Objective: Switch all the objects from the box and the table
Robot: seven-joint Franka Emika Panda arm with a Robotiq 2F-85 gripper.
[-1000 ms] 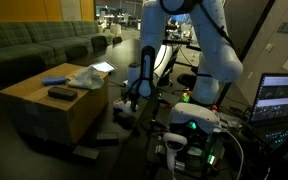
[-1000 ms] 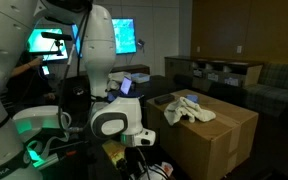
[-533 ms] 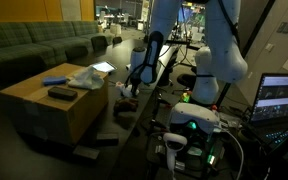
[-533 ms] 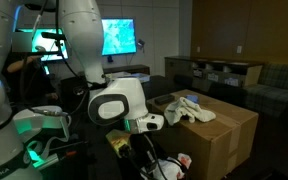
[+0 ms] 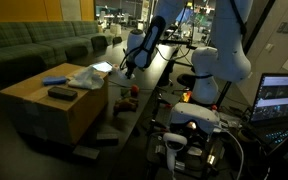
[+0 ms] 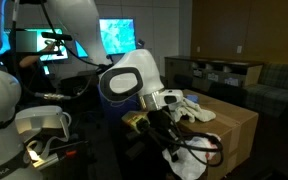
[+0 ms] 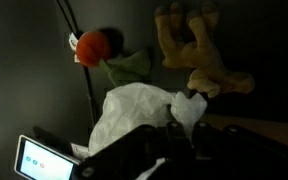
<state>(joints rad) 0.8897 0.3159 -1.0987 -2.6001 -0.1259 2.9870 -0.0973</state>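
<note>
Readable text: none anywhere | laptop screen: lit, content too small to read | monitor: bright blue picture, no legible words | small device screen, wrist view: blurred, nothing legible

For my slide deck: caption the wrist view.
Wrist view: gripper near crumpled white cloth; round red toy and yellow plush toy beyond.

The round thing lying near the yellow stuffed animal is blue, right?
Not quite. The round thing is red, not blue. The wrist view shows it lying near the yellow stuffed animal, just as you said.
</note>
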